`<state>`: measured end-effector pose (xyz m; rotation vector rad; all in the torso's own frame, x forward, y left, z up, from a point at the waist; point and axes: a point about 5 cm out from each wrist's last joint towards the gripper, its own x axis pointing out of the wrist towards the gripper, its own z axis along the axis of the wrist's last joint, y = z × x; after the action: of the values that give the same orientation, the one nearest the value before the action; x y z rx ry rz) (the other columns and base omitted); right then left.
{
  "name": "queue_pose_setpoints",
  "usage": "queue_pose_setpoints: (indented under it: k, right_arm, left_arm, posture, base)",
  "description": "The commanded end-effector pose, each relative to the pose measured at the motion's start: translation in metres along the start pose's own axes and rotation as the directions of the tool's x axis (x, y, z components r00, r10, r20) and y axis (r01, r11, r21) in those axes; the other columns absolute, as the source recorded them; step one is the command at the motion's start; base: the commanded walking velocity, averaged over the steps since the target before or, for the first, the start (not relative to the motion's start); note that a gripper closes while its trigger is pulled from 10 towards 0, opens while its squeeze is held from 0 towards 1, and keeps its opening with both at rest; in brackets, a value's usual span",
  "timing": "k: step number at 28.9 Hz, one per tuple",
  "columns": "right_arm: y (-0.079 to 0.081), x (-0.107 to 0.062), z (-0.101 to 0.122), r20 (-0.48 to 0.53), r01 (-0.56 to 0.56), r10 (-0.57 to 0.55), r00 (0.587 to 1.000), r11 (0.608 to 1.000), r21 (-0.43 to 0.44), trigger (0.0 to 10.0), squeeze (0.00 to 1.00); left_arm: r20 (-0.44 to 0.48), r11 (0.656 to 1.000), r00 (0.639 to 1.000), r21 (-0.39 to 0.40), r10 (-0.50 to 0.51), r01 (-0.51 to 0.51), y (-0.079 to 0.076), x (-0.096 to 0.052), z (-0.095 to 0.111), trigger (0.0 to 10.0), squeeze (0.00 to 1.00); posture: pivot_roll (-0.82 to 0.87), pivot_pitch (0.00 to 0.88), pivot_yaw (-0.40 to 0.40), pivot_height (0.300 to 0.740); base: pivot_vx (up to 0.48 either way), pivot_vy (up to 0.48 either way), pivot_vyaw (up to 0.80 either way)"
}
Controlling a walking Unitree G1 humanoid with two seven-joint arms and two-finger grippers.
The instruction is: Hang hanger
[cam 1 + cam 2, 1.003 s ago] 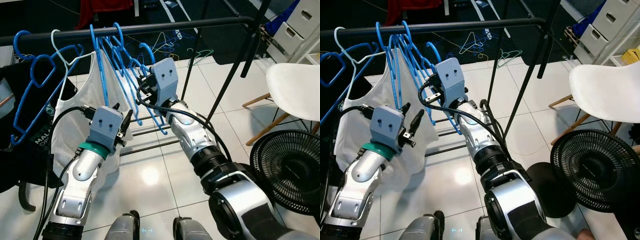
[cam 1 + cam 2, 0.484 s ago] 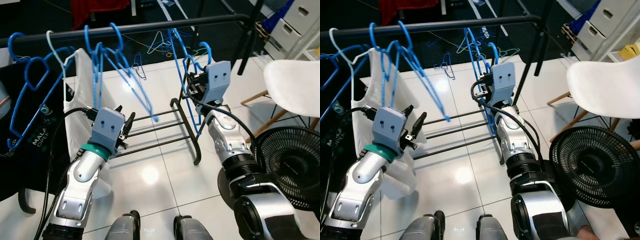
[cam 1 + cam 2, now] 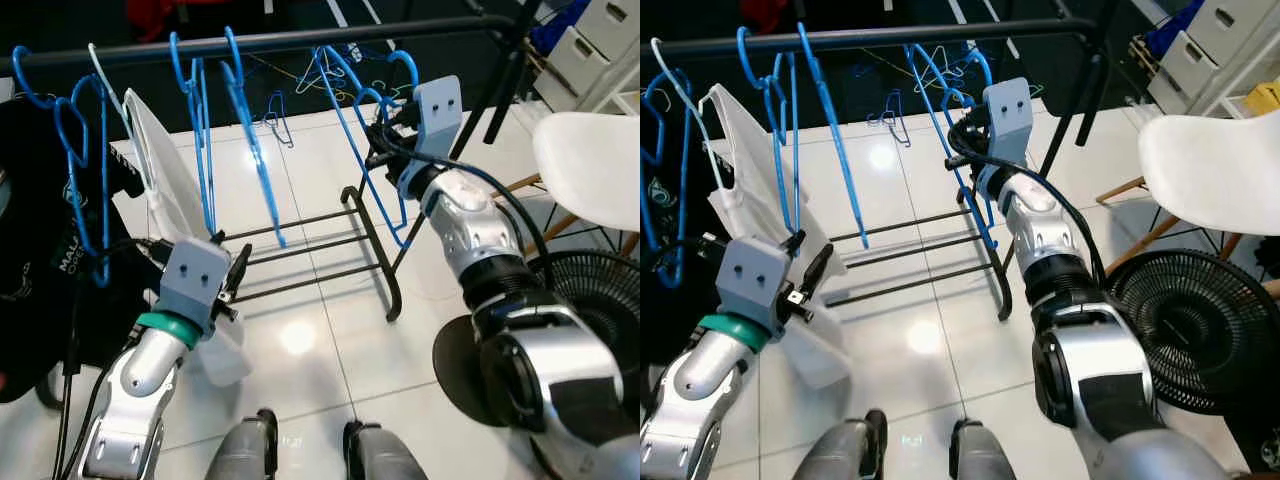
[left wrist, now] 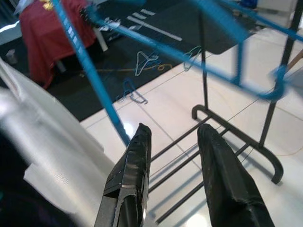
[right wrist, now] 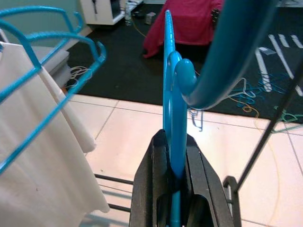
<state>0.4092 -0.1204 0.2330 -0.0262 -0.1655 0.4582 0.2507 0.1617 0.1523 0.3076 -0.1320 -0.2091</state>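
Note:
A black rail [image 3: 300, 38] runs across the top, carrying several blue hangers [image 3: 243, 120], a white garment [image 3: 160, 170] on a white hanger and a black garment [image 3: 40, 240]. My right gripper [image 3: 384, 140] is raised just below the rail's right part, shut on a blue hanger [image 3: 378, 190]. The hook [image 3: 404, 62] of that hanger sits slightly under the rail, apart from it. The right wrist view shows both fingers [image 5: 147, 189] clamped on the blue hanger [image 5: 170, 94]. My left gripper [image 3: 232, 284] hangs lower, by the white garment, open with nothing between its fingers [image 4: 135, 161].
The rack's base bars [image 3: 300, 255] and right upright [image 3: 500, 80] stand on the white tiled floor. A white chair [image 3: 590, 170] and a black fan [image 3: 590, 290] are at the right, white drawers [image 3: 610, 30] behind them. Loose hangers [image 3: 322, 72] lie on the floor beyond the rail.
My right gripper has carried the blue hanger away from the bunch, rightward. The left arm has dropped slightly. The camera has shifted too.

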Motion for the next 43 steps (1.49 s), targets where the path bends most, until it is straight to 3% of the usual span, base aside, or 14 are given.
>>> queue_pose_setpoints:
  k: [1,6,8,18,21,24,26,27,28,30,36,37,43]
  right_arm:
    - [-0.003,0.002,0.002,-0.024,-0.009,0.009,1.000,1.000,0.009,10.0,0.00]
    - [-0.004,0.009,0.015,-0.020,-0.019,0.019,1.000,1.000,0.005,10.0,0.00]
    - [-0.004,0.015,0.033,0.004,-0.024,0.024,1.000,0.999,-0.029,10.0,0.00]
    - [-0.003,0.023,0.054,0.025,-0.036,0.039,0.999,0.996,-0.085,10.0,0.00]
    - [-0.003,0.023,0.055,0.017,-0.039,0.040,0.999,0.997,-0.063,10.0,0.00]
    - [-0.009,0.020,0.037,-0.070,0.025,-0.021,0.997,0.998,0.065,10.0,0.00]
    - [-0.011,0.018,0.032,-0.089,0.044,-0.035,0.995,0.995,0.092,10.0,0.04]
    - [-0.012,0.017,0.030,-0.097,0.051,-0.041,0.994,0.993,0.106,10.0,0.21]
    - [-0.013,0.017,0.029,-0.101,0.052,-0.041,0.994,0.993,0.109,10.0,0.94]
    - [-0.013,0.017,0.028,-0.101,0.044,-0.032,0.994,0.992,0.116,10.0,1.00]
    - [-0.013,0.017,0.030,-0.088,0.032,-0.023,0.996,0.995,0.093,10.0,1.00]
    - [-0.013,0.017,0.031,-0.073,0.023,-0.018,0.997,0.998,0.066,10.0,0.00]
    - [-0.006,0.013,0.029,0.038,0.013,-0.011,0.999,0.999,-0.038,10.0,0.00]
  left_arm:
    - [-0.018,1.000,1.000,0.003,-0.001,0.002,-0.001,-0.004,-0.001,10.0,0.00]
    - [-0.023,1.000,1.000,0.002,0.006,-0.006,-0.002,-0.006,0.000,10.0,0.00]
    - [-0.029,1.000,0.999,0.001,0.016,-0.016,-0.001,-0.009,0.001,10.0,0.00]
    - [-0.042,1.000,0.999,0.001,0.026,-0.026,-0.002,-0.014,0.001,10.0,0.00]
    - [-0.043,1.000,0.999,0.001,0.027,-0.027,-0.002,-0.014,0.001,10.0,0.00]
    - [-0.045,1.000,0.998,0.004,0.031,-0.031,-0.001,-0.015,0.002,10.0,0.00]
    - [-0.047,0.999,0.998,0.006,0.032,-0.032,0.000,-0.015,0.003,10.0,0.00]
    - [-0.047,0.999,0.998,0.006,0.033,-0.033,0.000,-0.015,0.003,10.0,0.00]
    - [-0.049,0.999,0.998,0.007,0.033,-0.033,0.000,-0.015,0.003,10.0,0.00]
    - [-0.050,0.999,0.998,0.007,0.032,-0.031,0.000,-0.015,0.003,10.0,0.00]
    - [-0.049,1.000,0.998,0.006,0.027,-0.026,-0.001,-0.013,0.003,10.0,0.00]
    - [-0.048,1.000,0.999,0.005,0.024,-0.024,-0.002,-0.012,0.003,10.0,0.00]
    - [-0.045,1.000,0.999,0.001,0.019,-0.019,-0.004,-0.010,0.003,10.0,0.00]
  posture:
    - [0.11,0.198,0.022,0.733]
    - [0.12,0.207,0.015,0.733]
    - [0.13,0.215,0.010,0.733]
    - [0.14,0.222,0.002,0.733]
    - [0.14,0.223,0.002,0.733]
    - [0.15,0.223,0.006,0.733]
    - [0.15,0.223,0.006,0.733]
    - [0.15,0.223,0.006,0.733]
    - [0.15,0.218,0.010,0.733]
    - [0.15,0.216,0.011,0.733]
    - [0.14,0.208,0.015,0.733]
    - [0.14,0.200,0.015,0.733]
    - [0.13,0.187,0.016,0.733]
  base:
    - [0.000,0.000,0.00]
    - [0.000,0.000,0.00]
    - [0.000,0.000,0.00]
    - [0.000,0.000,0.00]
    - [0.000,0.000,0.00]
    - [0.000,0.000,0.00]
    - [0.000,0.000,0.00]
    - [0.000,0.000,0.00]
    - [0.000,0.000,0.00]
    - [0.000,0.000,0.00]
    - [0.000,0.000,0.00]
    - [0.000,0.000,0.00]
    - [0.000,0.000,0.00]
